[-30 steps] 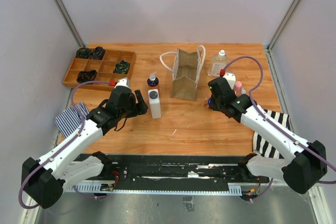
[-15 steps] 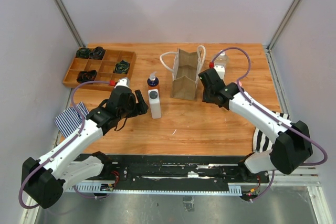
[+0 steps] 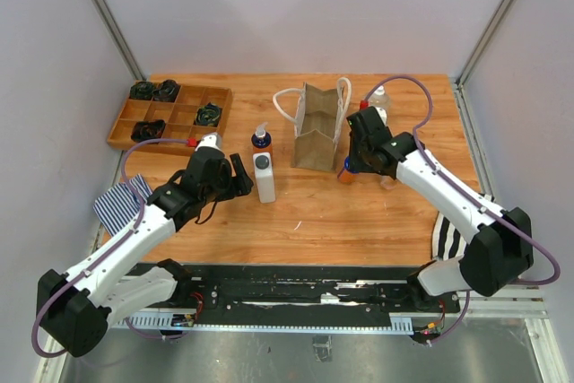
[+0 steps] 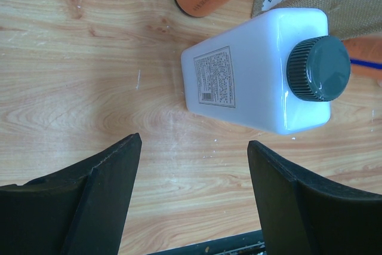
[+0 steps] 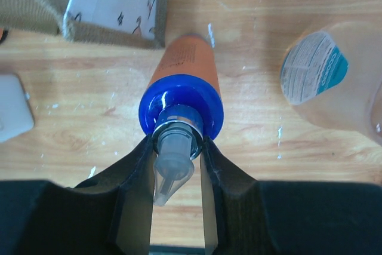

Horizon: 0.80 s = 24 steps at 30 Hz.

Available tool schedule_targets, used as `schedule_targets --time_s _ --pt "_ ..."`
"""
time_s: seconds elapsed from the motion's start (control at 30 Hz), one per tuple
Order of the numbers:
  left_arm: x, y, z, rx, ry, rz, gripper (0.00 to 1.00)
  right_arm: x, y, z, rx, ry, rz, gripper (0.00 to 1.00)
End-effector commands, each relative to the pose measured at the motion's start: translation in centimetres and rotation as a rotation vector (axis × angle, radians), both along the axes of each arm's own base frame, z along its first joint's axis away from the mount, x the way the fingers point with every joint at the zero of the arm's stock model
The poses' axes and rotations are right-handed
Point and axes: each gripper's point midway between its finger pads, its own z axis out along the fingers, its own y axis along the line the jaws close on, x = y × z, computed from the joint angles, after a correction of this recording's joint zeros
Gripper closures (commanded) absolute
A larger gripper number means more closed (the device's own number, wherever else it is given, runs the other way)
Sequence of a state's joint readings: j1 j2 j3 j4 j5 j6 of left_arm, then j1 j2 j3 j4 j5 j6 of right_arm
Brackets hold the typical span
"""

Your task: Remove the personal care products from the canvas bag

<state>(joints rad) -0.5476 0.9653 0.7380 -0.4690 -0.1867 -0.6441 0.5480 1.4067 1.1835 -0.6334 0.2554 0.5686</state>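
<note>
Blue-and-orange bottle [image 5: 185, 70] beside canvas bag [image 3: 316, 132]
Right gripper [image 5: 176, 147] is clamping its pump neck; left gripper [image 4: 194, 143] is hovering, jaws spread.

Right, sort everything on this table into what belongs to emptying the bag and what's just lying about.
Belongs to the job:
- bag
- white bottle
- orange bottle behind it
- other orange bottle, held in the right gripper
- clear bottle

Just lying about:
- wooden tray
- black coils in it
- striped cloths
</note>
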Motion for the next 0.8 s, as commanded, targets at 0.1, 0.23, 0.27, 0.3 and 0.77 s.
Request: schedule_targets --time_s 0.1,0.23,0.27,0.3,0.77 --pt "-0.3 0.0 0.5 -0.013 -0.012 0.002 0.23 -1.4 0.2 4.1 0.072 0.065 0.098 0.95" --pt "-0.3 0.0 0.8 -0.021 -0.018 0.005 0.23 -1.3 -0.2 4.0 0.078 0.13 0.116 0.97" --pt "-0.3 0.0 0.8 -0.022 -0.018 0.004 0.23 -1.2 -0.2 4.0 0.075 0.135 0.12 0.97" --pt "-0.3 0.0 0.8 -0.023 -0.018 0.003 0.23 -1.1 -0.3 3.8 0.073 0.143 0.118 0.96" --pt "-0.1 0.1 1.4 -0.012 -0.025 0.007 0.23 -1.3 -1.0 3.2 0.001 0.19 0.122 0.4"
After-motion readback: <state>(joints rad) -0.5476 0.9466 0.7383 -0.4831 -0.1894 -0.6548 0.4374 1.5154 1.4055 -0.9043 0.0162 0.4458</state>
